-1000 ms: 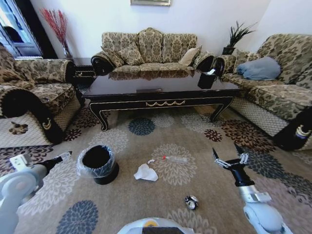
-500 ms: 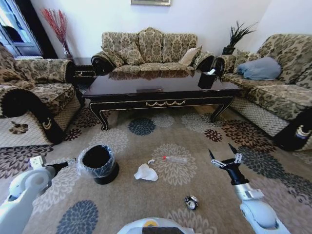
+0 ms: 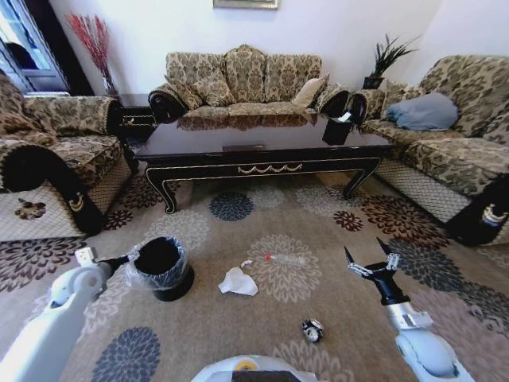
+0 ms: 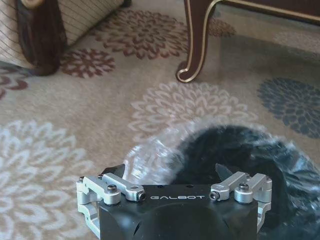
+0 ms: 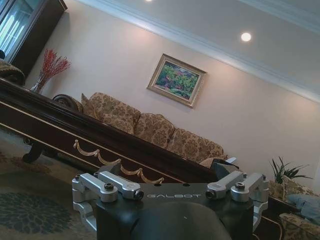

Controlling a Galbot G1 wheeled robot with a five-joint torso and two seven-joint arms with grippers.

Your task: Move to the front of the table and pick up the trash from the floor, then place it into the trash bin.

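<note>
Three light litter pieces near the trash bin point(image 3: 159, 267): soft tissue point(image 3: 238, 282), pinch anywhere; slippery bottle point(image 3: 285, 259), grip mid-body; probably paper scrap point(image 3: 312, 329); left gripper point(image 3: 127, 259), right gripper point(image 3: 370, 263) splayed, empty.

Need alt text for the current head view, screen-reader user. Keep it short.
Head view of a living room: the left gripper sits at the rim of the trash bin, the right gripper hovers open over the floor. A white tissue, clear bottle and crumpled scrap lie before the table.
</note>
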